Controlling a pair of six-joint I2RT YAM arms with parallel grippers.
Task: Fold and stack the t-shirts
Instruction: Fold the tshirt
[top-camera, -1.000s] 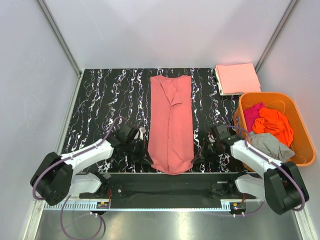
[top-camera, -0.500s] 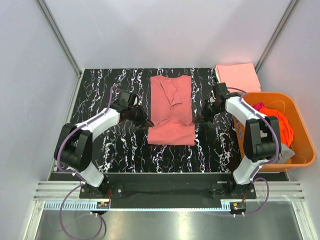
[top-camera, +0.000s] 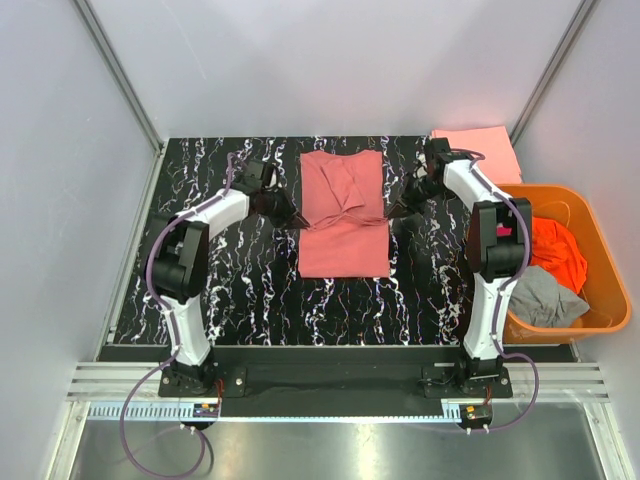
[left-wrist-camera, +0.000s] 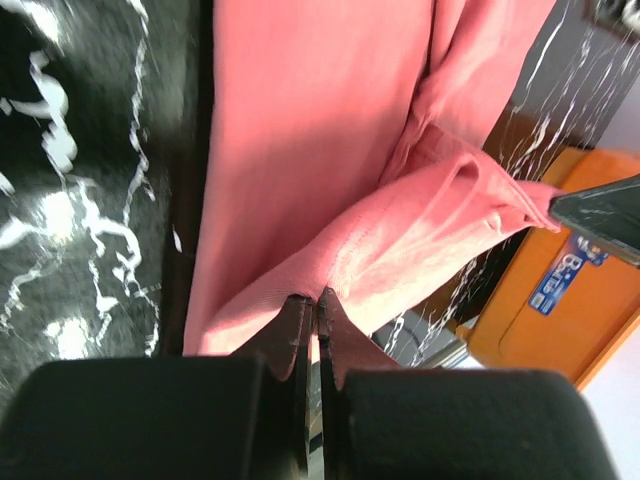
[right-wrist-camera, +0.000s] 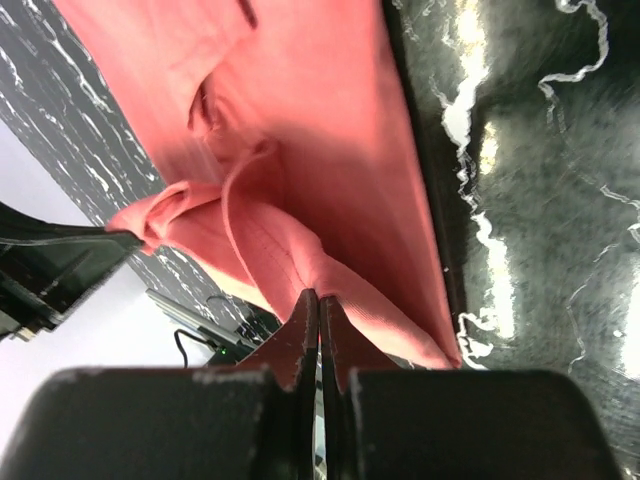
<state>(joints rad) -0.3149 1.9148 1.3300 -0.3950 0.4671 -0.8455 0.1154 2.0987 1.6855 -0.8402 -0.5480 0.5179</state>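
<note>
though crumpled, t-shirts (top-camera: 552, 252) in basket (top-camera: 608, 270)

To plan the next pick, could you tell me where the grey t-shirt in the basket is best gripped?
Pinch a raised fold of the grey t-shirt from straight above: it lies crumpled on top, and the walls of the orange basket likely block sideways approaches.
</note>
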